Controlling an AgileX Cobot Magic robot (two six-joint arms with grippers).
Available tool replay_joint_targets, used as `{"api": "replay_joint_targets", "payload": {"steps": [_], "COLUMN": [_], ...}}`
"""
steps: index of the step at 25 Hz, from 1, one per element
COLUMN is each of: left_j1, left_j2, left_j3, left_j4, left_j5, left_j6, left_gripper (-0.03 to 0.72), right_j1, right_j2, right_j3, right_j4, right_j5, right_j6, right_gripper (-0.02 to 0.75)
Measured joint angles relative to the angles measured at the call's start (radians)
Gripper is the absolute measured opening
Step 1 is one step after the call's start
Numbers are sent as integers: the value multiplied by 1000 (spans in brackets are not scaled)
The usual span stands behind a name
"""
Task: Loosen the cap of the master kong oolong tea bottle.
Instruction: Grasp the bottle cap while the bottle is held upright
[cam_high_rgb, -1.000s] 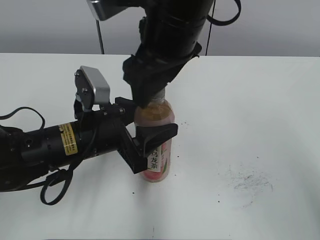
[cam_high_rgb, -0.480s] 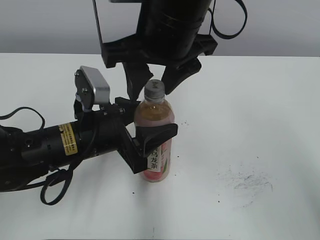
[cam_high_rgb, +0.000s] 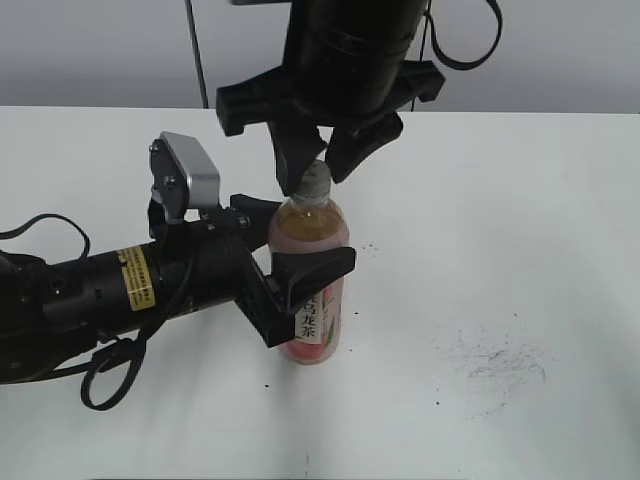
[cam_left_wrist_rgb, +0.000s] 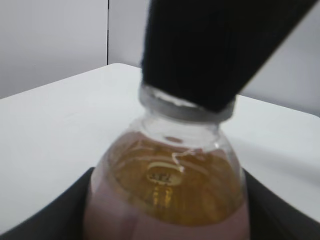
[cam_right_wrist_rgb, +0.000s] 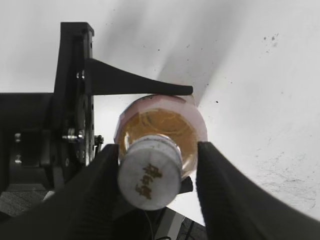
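Lighting is even and bright, with soft shadows on the white table (cam_high_rgb: 520, 250). Left wrist view is blurred at close range. The cap (cam_right_wrist_rgb: 150, 172) reads sharp in the right wrist view.

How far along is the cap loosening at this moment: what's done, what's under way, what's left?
Done: the left gripper clamps the master kong oolong tea bottle upright on the table. In hand: the right gripper straddles the cap from above; one finger looks to be against it, the other shows a gap. Left: closing on the cap and twisting; the cap looks fully seated.
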Motion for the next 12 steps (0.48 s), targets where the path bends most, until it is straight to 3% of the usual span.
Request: {"api": "replay_joint_targets", "payload": {"steps": [3,7,12], "left_j1": [0,0,0], "left_j2": [0,0,0], "left_j3": [0,0,0], "left_j4": [0,0,1], "left_j5": [0,0,0], "left_j6": [0,0,0], "left_gripper": [449,449,449], "right_j1": [0,0,0], "right_j2": [0,0,0], "right_j3": [0,0,0], "right_j4": [3,4,10], "right_j5": [0,-1,-2], "right_j6": [-44,-180,-614], "right_gripper": [276,277,277]}}
